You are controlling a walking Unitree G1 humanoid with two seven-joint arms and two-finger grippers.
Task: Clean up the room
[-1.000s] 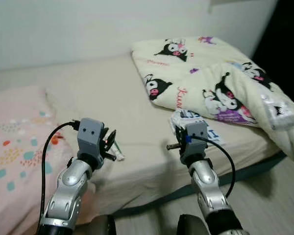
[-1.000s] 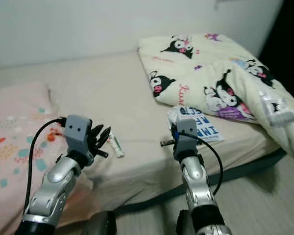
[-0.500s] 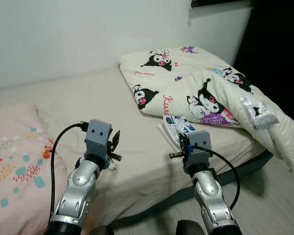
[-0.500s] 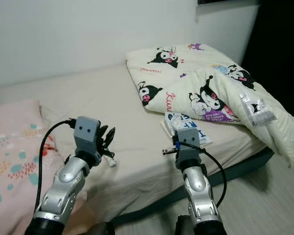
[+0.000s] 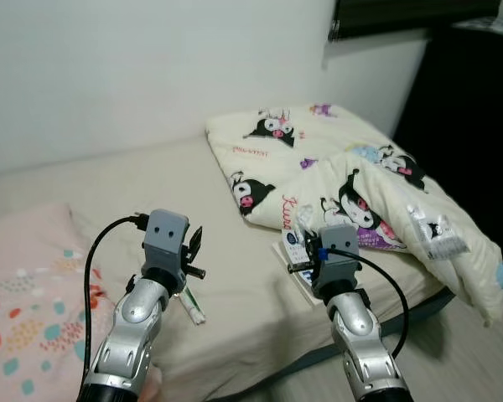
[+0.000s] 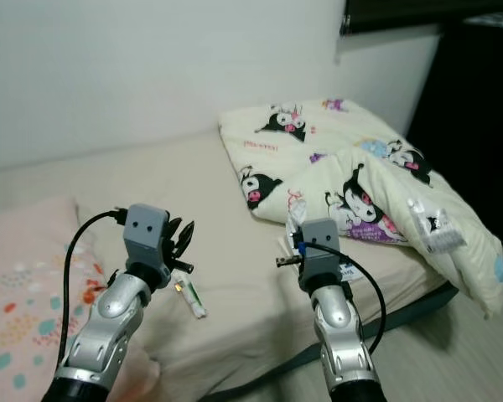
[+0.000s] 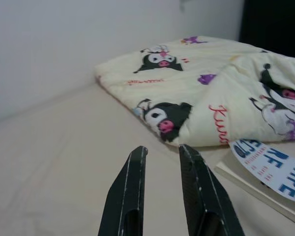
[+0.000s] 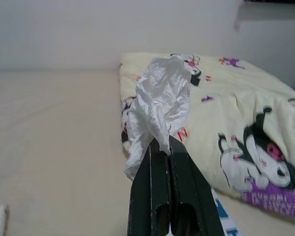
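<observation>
The right gripper (image 8: 168, 147) had its black fingers pinched together on a crumpled white tissue (image 8: 157, 105), held up above the beige mattress (image 5: 109, 201). The tissue looked light, soft and easily torn, so the grip at its bunched lower end seemed right. The left gripper (image 7: 160, 152) hovered empty, fingers slightly parted.

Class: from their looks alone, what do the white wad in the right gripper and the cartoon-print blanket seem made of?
White wad: likely tissue or thin paper, matte, sharply crumpled, pinched in the right gripper. Cartoon-print blanket: soft padded fabric, matte, with rounded puffy folds.
</observation>
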